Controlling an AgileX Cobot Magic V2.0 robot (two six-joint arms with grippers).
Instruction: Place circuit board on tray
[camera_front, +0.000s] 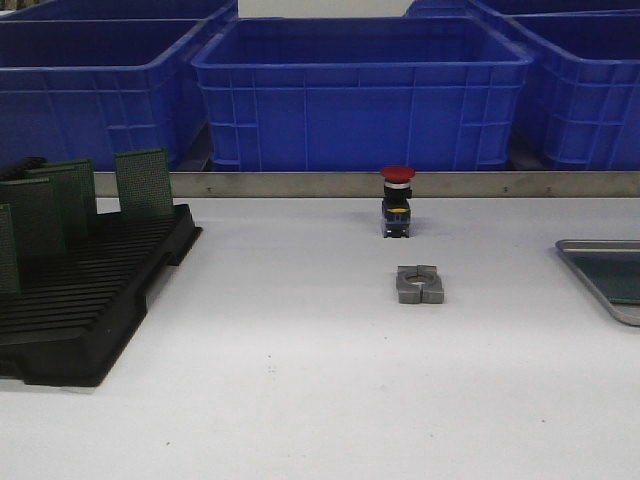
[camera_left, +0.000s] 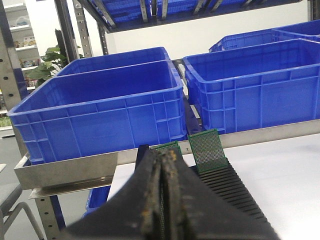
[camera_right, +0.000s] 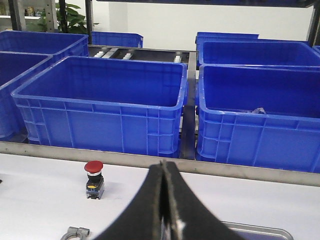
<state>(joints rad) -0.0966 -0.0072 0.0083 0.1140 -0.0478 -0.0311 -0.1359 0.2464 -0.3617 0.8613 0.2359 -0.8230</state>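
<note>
Several blue crates (camera_front: 360, 95) stand behind the white bench (camera_front: 300, 380), the black rack (camera_front: 95, 300) at its left holds green circuit boards (camera_front: 143, 182) upright, the tray (camera_front: 600, 275) lies at its right edge, and both the left claw (camera_left: 162, 200) and the right claw (camera_right: 162, 200) are clenched on nothing.

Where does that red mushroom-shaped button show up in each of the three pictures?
Front view: the red button stands at the table's far edge, center, behind a grey metal clamp.
Left wrist view: not in it.
Right wrist view: lower left, on the white table.
Shared landmark: the blue crates behind the table.
</note>
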